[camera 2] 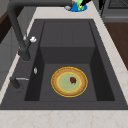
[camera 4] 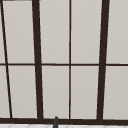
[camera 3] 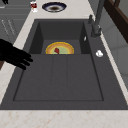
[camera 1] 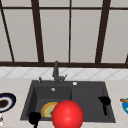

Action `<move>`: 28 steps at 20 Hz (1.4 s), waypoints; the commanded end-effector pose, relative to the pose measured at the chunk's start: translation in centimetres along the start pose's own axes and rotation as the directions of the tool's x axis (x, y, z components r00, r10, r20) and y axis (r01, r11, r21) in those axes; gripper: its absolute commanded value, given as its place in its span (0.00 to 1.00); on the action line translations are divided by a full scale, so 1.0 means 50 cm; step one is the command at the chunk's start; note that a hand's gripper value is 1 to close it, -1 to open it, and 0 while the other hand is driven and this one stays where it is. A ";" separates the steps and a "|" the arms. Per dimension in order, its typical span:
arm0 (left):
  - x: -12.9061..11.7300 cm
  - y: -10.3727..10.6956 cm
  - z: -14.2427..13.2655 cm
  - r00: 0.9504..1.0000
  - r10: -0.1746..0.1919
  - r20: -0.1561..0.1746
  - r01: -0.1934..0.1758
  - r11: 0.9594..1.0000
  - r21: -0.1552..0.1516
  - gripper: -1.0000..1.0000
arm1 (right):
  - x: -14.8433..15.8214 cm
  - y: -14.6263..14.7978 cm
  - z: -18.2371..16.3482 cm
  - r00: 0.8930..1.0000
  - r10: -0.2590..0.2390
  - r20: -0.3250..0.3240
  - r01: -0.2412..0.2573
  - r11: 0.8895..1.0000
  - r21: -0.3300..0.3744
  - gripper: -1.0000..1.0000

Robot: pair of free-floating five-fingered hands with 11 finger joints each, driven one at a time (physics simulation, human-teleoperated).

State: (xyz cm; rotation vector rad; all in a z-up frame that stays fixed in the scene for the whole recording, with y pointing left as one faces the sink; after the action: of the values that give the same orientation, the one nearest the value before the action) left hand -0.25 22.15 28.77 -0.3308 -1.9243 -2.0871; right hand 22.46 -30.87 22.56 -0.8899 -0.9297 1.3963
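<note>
— Charcoal and matte, that sink (camera 2: pixel 62 106). What is lying in its left basin?
— A round plate (camera 2: pixel 69 81) is lying flat there, with an orange rim, a pale green middle and a red scrap on it. Nothing is gripping it yet.
— And the hands?
— The right hand (camera 3: pixel 15 56) is hovering at the near edge of the ribbed drainboard (camera 3: pixel 58 77), fingers stretched straight, holding nothing. The left hand (camera 1: pixel 34 118) is hanging beside a glossy red ball (camera 1: pixel 67 115); I cannot tell how its fingers are sitting.
</note>
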 end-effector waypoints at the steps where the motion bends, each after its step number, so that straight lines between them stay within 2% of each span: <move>1: 0.000 0.000 0.000 1.000 0.000 0.000 0.000 1.000 0.000 0.50 | 0.000 0.001 0.001 1.000 0.000 0.000 0.000 1.000 0.000 0.00; 5: 0.000 0.000 0.000 1.000 0.000 0.000 0.000 1.000 0.000 0.50 | 0.012 0.022 0.060 1.000 0.001 0.006 -0.001 1.000 -0.022 0.00; 15: 0.000 0.000 0.000 1.000 0.000 0.000 0.000 1.000 0.000 0.50 | 0.031 0.049 0.152 1.000 0.004 0.016 -0.003 0.999 -0.044 0.00; 26: 0.000 0.000 0.000 1.000 0.000 0.000 0.000 1.000 0.000 0.50 | 0.032 0.057 0.161 1.000 -0.007 0.010 0.007 1.000 -0.025 0.00; 27: 0.000 0.000 0.000 1.000 0.000 0.000 0.000 1.000 0.000 0.00 | 0.032 0.057 0.161 1.000 -0.007 0.010 0.007 1.000 -0.025 0.50; 28: 0.001 0.002 0.002 1.000 0.005 -0.008 -0.005 1.000 0.011 0.00 | 0.032 0.056 0.161 1.000 0.005 0.012 -0.005 1.000 -0.030 0.50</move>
State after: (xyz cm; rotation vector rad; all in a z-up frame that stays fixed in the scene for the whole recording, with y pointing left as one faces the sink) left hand -0.28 22.12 28.80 -0.3284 -1.9251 -2.0696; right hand 13.91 -29.56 23.20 -0.9089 -0.9631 1.3939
